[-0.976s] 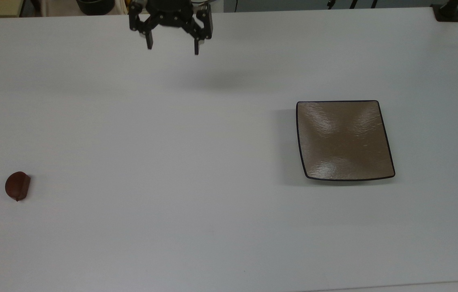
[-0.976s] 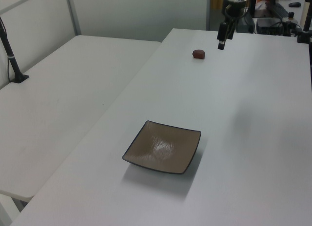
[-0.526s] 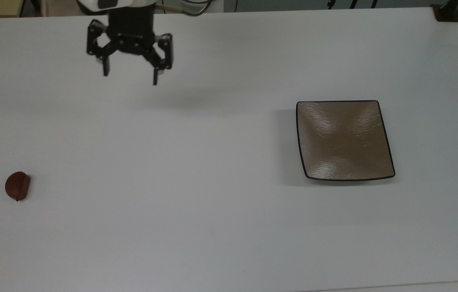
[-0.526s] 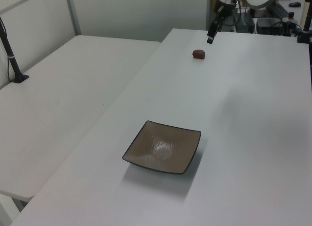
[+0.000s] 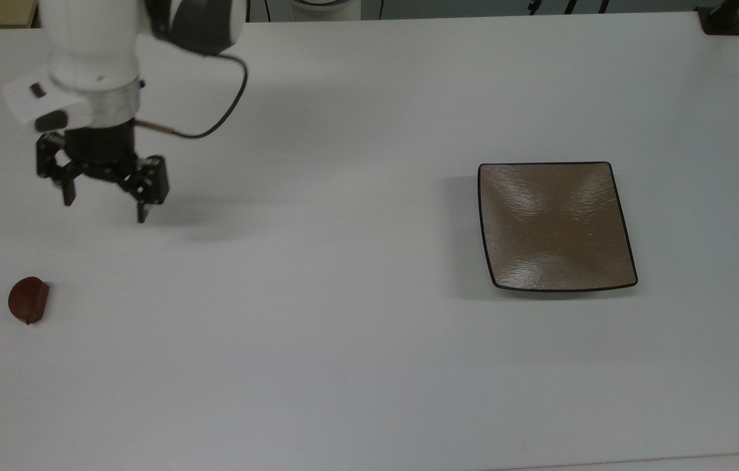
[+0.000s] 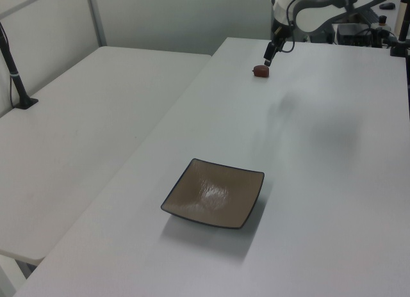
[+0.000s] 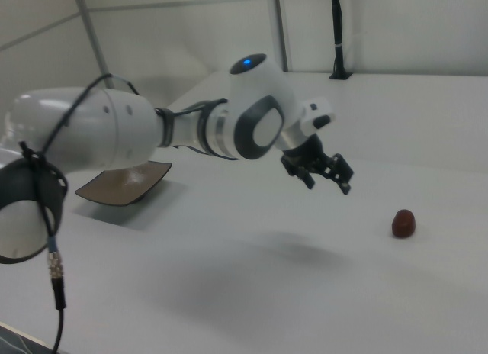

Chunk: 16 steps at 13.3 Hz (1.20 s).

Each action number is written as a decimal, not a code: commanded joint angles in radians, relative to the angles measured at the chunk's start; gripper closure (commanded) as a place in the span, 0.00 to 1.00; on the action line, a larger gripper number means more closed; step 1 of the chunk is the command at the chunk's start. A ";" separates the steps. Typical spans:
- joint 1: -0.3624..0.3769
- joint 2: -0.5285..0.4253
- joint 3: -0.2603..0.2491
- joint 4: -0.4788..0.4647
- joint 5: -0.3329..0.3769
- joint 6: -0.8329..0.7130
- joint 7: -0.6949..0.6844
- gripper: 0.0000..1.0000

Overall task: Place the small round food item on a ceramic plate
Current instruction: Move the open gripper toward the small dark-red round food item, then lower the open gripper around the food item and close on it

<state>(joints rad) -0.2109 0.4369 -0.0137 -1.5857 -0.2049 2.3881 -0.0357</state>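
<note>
The small round food item (image 5: 28, 299), a glossy reddish-brown lump, lies on the white table at the top view's far left. It also shows as the food item (image 6: 260, 70) in the left view and the food item (image 7: 403, 223) in the right view. The ceramic plate (image 5: 556, 226), square and tan-brown with a black rim, sits empty at the top view's right, seen too as the plate (image 6: 215, 193) and partly behind the arm as the plate (image 7: 126, 183). My gripper (image 5: 105, 208) hangs open and empty in the air, up and to the right of the food item in the top view; gripper (image 7: 329, 185), gripper (image 6: 268, 57).
The white table (image 5: 343, 340) has wide bare surface between food item and plate. A second white table (image 6: 83, 118) stands at the left view's left. A black post base (image 5: 721, 19) sits at the top view's upper right corner. The arm's cable (image 5: 218, 118) loops beside the wrist.
The open gripper has swept from the top view's upper middle down and to the left, toward the food item. Food item and plate have not moved.
</note>
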 commanded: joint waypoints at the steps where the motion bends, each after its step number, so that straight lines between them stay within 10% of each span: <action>1: -0.034 0.161 -0.003 0.189 -0.014 0.040 -0.012 0.00; 6: -0.085 0.311 -0.003 0.371 -0.016 0.072 -0.012 0.00; 16: -0.122 0.479 -0.020 0.429 -0.071 0.289 -0.004 0.00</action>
<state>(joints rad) -0.3356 0.8648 -0.0148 -1.2000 -0.2476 2.6310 -0.0364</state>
